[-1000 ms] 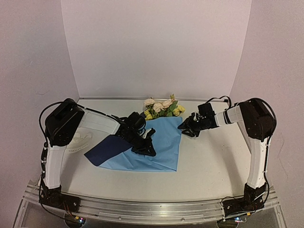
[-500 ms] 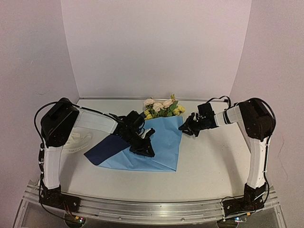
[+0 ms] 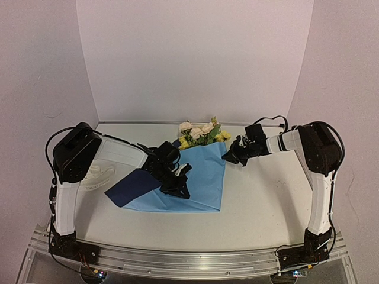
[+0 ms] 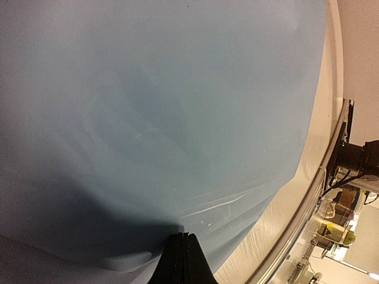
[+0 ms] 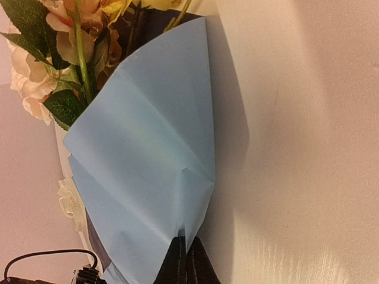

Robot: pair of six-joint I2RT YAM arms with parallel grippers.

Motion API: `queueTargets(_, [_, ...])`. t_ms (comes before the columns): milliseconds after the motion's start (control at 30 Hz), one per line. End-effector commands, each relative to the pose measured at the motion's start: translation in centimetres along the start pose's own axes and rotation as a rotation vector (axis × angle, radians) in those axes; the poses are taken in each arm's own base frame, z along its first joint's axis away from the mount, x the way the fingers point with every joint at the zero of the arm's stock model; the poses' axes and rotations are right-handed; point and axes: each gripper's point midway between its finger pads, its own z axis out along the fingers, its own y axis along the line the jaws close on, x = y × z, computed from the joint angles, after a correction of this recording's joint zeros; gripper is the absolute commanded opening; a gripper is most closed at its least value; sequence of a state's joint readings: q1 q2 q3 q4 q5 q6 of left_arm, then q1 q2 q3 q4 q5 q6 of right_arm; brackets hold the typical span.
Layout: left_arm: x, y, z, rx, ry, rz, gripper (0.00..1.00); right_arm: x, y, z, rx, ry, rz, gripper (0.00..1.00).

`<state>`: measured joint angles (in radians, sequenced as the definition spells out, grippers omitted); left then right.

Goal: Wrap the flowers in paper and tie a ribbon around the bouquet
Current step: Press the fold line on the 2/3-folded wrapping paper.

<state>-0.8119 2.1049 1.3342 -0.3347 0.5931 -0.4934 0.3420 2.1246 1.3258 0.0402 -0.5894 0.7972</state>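
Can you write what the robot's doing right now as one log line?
left gripper: shut on paper | right gripper: shut on paper's far corner | flowers: blooms sticking out past paper | stage: wrapping, nothing tied

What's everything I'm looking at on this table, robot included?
paper: one sheet, light blue with a dark navy corner turned over at its left, lying mid-table.
flowers: one small bunch, yellow and cream-pink with green leaves, at the sheet's far edge, stems tucked into it.
ribbon: one, cream-white, bunched left of the sheet.
table: one, off-white.
panels: white, behind and beside the table.
rail: one, metal, near edge.
left arm, right arm: white and black.
left gripper: black, shut on the paper's middle.
right gripper: black, shut on its far right corner.
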Motion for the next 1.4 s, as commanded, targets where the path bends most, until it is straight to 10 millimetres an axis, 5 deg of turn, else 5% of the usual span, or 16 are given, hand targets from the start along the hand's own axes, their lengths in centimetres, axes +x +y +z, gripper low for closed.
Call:
queueTargets(0, [3.0, 5.3, 1.7, -0.164, 0.083, -0.078, 0.00, -1.4, 1.5, -1.7, 0.039, -0.020, -0.119, 0.00])
queueTargets(167, [3.2, 5.7, 1.9, -0.169, 0.085, -0.082, 0.00, -1.2, 0.2, -2.2, 0.087, -0.005, -0.127, 0.06])
queueTargets(333, [2.5, 5.2, 1.8, -0.161, 0.072, -0.064, 0.00, 0.4, 2.3, -5.1, 0.066, -0.010, -0.115, 0.52])
queueTargets(433, [2.3, 4.9, 1.7, -0.156, 0.068, -0.059, 0.00, 2.6, 3.9, -6.6, 0.005, -0.015, -0.097, 0.66])
queueTargets(567, [2.2, 4.6, 1.6, -0.143, 0.067, -0.056, 0.00, 6.1, 7.2, -6.3, -0.168, 0.017, -0.038, 0.54])
queueTargets(733, [2.1, 4.4, 1.6, -0.133, 0.068, -0.053, 0.00, 11.4, 8.5, -3.2, -0.235, 0.128, 0.025, 0.39])
queueTargets(833, [2.1, 4.4, 1.7, -0.134, 0.071, -0.055, 0.00, 12.3, 7.6, -1.7, -0.259, 0.124, 0.077, 0.36])
queueTargets(967, [2.3, 4.5, 1.8, -0.134, 0.077, -0.058, 0.00, 12.1, 4.5, -0.7, -0.218, 0.104, 0.119, 0.36])
queueTargets(1167, [2.4, 4.8, 1.7, -0.140, 0.077, -0.061, 0.00, 7.6, 0.8, -1.5, -0.187, 0.023, 0.197, 0.36])
queueTargets(1367, [2.1, 4.6, 1.5, -0.135, 0.070, -0.059, 0.00, 7.0, 2.8, -2.8, -0.247, 0.039, 0.193, 0.41])
